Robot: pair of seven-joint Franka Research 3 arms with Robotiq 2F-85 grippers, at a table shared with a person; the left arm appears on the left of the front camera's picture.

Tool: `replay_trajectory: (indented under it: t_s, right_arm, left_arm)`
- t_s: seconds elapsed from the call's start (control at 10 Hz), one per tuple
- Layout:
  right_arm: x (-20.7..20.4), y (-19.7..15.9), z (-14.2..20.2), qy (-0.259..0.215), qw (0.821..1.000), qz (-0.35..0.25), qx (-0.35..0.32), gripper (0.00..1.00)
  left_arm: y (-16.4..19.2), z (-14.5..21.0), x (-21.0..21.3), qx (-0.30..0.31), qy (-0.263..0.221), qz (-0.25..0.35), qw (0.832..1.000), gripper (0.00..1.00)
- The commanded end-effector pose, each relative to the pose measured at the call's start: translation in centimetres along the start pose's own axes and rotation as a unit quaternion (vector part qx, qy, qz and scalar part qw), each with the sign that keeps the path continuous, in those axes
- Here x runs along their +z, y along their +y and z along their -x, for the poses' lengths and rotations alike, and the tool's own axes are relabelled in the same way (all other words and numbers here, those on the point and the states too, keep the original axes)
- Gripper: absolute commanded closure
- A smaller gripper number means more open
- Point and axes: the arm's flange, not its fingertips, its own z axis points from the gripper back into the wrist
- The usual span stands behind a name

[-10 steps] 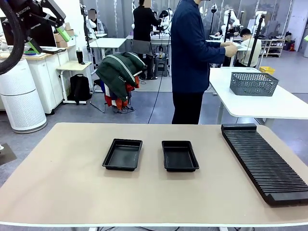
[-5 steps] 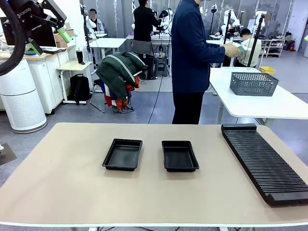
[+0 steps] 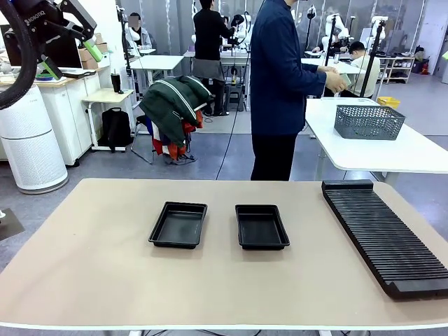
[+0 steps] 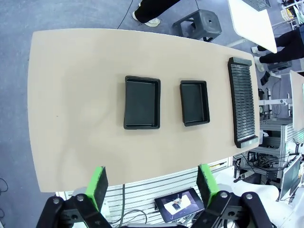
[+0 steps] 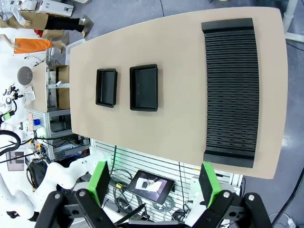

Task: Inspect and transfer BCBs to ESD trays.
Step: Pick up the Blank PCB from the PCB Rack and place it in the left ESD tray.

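Two black ESD trays lie side by side with nothing in them, the left tray (image 3: 178, 225) and the right tray (image 3: 262, 227). The BCBs are out of view. Both grippers hang high above the table. My left gripper (image 3: 70, 57) is at the top left, and from its wrist (image 4: 153, 185) it stands open, looking down on the trays (image 4: 142, 102) (image 4: 194, 102). My right gripper (image 5: 154, 183) is open too, with both trays (image 5: 106, 88) (image 5: 144, 87) far below. A person (image 3: 280, 84) stands beyond the far edge, turned to a side table, hands (image 3: 336, 78) raised.
A long black ribbed rack (image 3: 385, 234) lies along the table's right side, also in both wrist views (image 4: 244, 102) (image 5: 232, 90). A grey mesh basket (image 3: 369, 120) sits on the white table (image 3: 420, 150) behind. The tan tabletop (image 3: 91, 266) around the trays is bare.
The person's hands have dropped slightly and shifted at the side table. Neither arm has moved, and the trays and rack stay put.
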Motion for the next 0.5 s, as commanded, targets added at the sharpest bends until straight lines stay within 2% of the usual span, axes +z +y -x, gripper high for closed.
replay_trajectory:
  t_s: [0.0,0.4]
  right_arm:
    - [0.03,0.04,-0.02,-0.001,1.0,-0.003,0.0,0.0]
    - [0.03,0.04,-0.02,-0.001,1.0,-0.003,0.0,0.0]
  left_arm:
    - [-0.01,0.1,0.05,0.0,0.0,0.0,1.0,0.0]
    - [-0.01,0.1,0.05,0.0,0.0,0.0,1.0,0.0]
